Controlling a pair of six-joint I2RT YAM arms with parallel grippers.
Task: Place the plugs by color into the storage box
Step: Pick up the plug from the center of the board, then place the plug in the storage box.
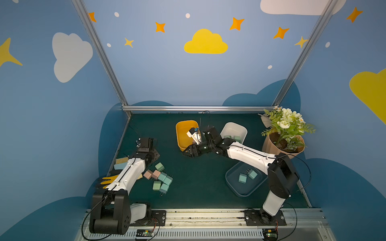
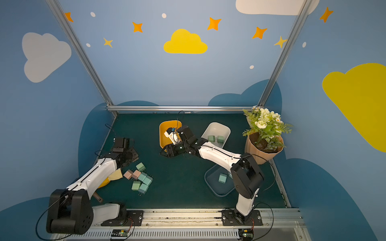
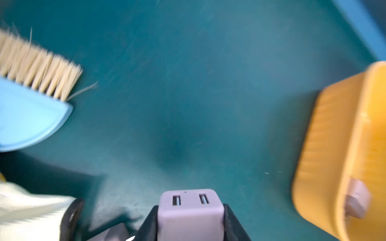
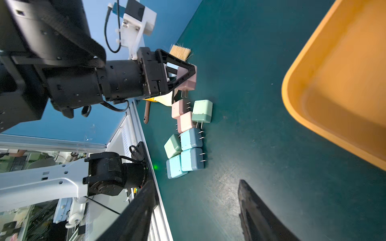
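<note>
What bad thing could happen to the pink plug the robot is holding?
The left tool grips the pink plug right at its tips, so it might slip out. The right tool hovers by the yellow box, so the two arms might bump if the plug goes there.
</note>
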